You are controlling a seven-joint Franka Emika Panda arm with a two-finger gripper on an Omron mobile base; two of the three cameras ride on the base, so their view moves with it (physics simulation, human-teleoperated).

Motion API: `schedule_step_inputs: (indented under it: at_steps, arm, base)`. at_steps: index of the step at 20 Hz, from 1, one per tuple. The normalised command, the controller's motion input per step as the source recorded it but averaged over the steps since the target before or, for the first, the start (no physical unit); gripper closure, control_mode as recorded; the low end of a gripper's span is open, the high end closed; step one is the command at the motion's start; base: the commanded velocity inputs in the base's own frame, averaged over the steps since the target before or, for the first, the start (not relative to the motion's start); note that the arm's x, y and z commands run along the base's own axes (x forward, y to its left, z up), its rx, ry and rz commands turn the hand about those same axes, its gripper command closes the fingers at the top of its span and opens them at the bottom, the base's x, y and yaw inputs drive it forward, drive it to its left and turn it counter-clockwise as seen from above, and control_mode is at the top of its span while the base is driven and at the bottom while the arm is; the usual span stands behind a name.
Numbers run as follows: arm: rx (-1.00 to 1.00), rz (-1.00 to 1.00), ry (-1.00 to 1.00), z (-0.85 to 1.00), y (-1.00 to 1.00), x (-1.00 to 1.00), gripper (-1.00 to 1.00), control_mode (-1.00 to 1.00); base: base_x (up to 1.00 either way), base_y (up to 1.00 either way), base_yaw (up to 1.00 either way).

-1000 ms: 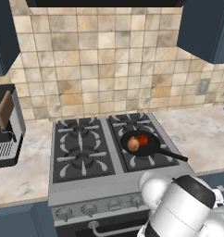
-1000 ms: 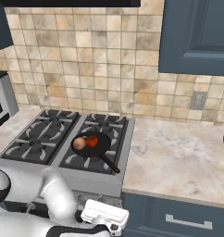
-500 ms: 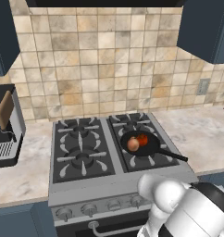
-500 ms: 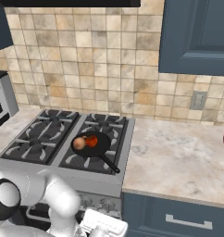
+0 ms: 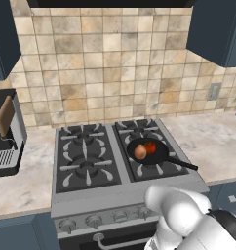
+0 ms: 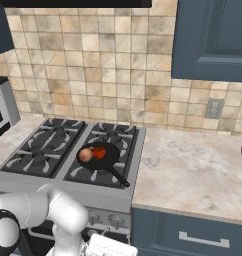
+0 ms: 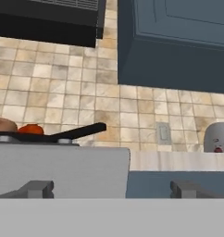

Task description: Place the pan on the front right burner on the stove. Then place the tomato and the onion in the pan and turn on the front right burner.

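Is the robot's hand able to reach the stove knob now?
Probably yes. The open gripper sits low in front of the stove, level with its front edge, and nothing stands between them. The knobs themselves can't be seen from the hand view.

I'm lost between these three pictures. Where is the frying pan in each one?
Left base view: the pan sits right of centre, on the front right burner.
Right base view: left of centre, handle toward the counter.
Hand view: far left, seen edge-on.
Shared landmark: the tomato inside it.
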Motion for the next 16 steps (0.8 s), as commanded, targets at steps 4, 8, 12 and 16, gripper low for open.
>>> schedule_step_inputs:
  at_steps: [4, 8, 12, 16]
  arm:
    - [-0.12, 0.00, 0.00, 0.00, 0.22, 0.00, -1.00, -1.00]
    - [-0.14, 0.00, 0.00, 0.00, 0.56, 0.00, -1.00, -1.00]
    - [-0.13, 0.00, 0.02, 0.00, 0.43, 0.01, -1.00, -1.00]
    - [-0.05, 0.00, 0.00, -0.07, 0.07, 0.04, -1.00, -1.00]
  base:
    - [0.00, 0.00, 0.00]
    - [0.00, 0.00, 0.00]
    - [0.00, 0.00, 0.00]
    - [0.00, 0.00, 0.00]
